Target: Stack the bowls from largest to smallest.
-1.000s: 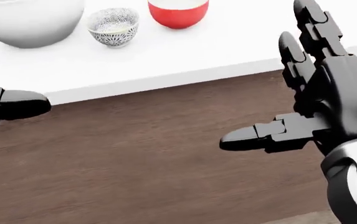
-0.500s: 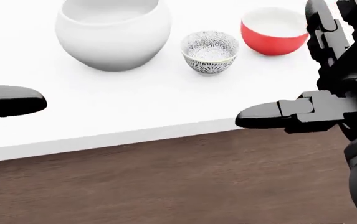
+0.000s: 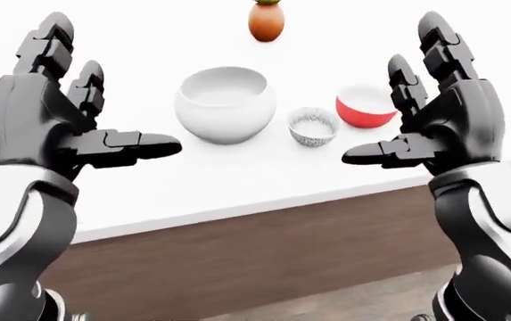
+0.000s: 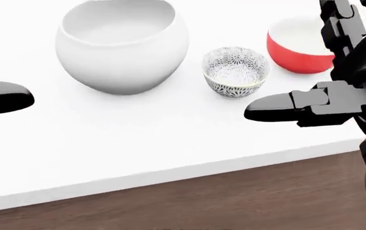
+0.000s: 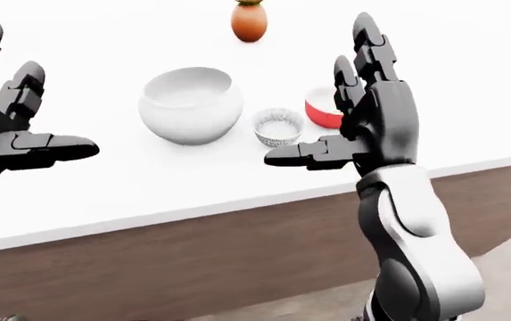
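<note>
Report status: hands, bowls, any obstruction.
Left hand and right hand open, empty. White bowl, patterned bowl, red bowl in a row, unstacked. Nothing between hands and bowls.

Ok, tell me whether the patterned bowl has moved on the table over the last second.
No. The patterned bowl sits between the white bowl and the red bowl as before; the whole head view shifted, so the camera moved.
</note>
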